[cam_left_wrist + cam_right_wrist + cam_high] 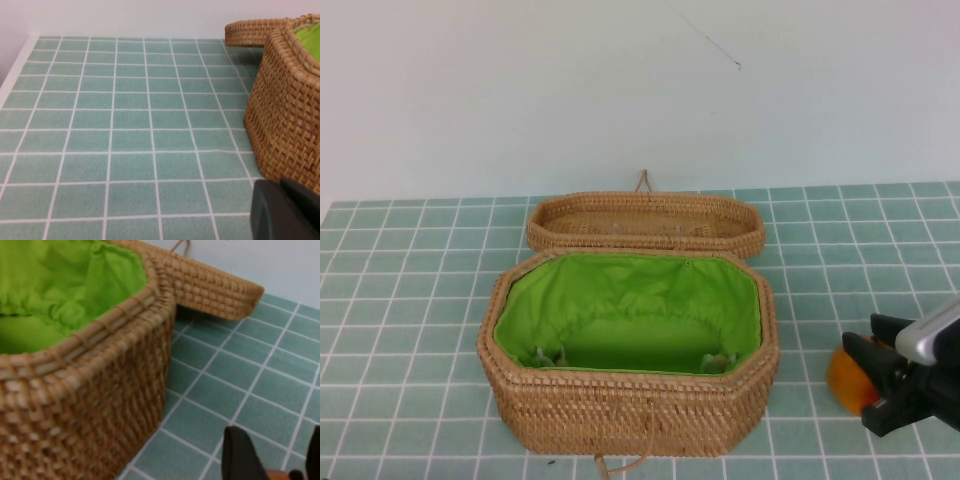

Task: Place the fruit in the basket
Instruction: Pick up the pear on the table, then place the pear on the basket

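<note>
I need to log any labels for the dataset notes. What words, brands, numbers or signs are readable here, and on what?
None: no readable text in any view.
The basket, its green lining and open lid carry no label.
The fruit is unmarked.
The right gripper, around the fruit right of the basket, shows no lettering.
The left gripper, beside the basket's left wall, shows none either.

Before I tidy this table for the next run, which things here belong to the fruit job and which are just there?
Belongs to the job:
- fruit, on the tiles right of the basket, at the right tool
- basket, lid open, green lining showing

Just there:
- left tool, low by the basket's left side
- tiled table
- white wall
</note>
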